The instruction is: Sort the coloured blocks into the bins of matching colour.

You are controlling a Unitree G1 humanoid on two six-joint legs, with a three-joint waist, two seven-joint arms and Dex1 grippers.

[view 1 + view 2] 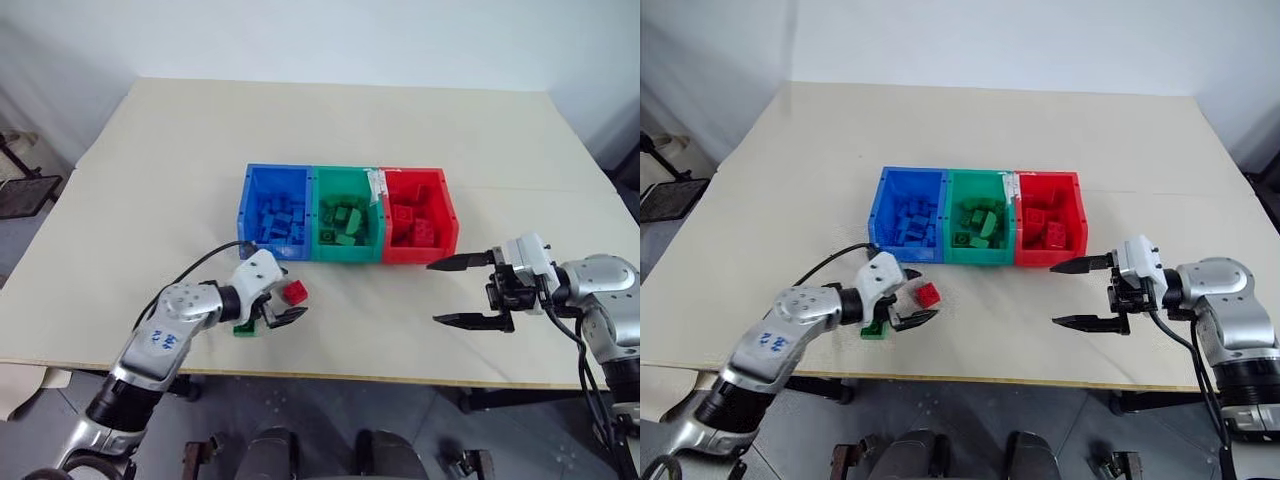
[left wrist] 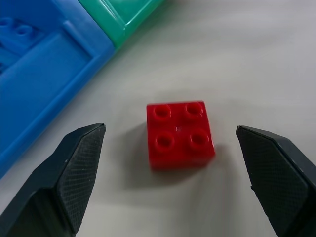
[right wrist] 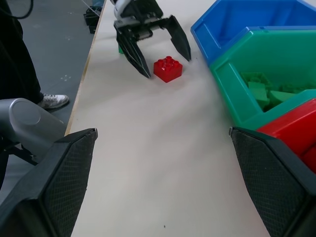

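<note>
We see the left tool (image 1: 288, 305) spread wide around a red block (image 2: 179, 134); our right tool (image 1: 465, 291) hangs apart over the worktop (image 1: 150, 200).

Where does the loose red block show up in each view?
Left eye: red block at the left tool.
Right eye: same spot.
Left wrist: centred between the fingers.
Right wrist: far end, by the left tool.
Shared landmark: blue bin.

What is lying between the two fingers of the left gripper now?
A red block lies on the table between the open fingers of the left gripper, touching neither. The left wrist view shows this most clearly.
</note>
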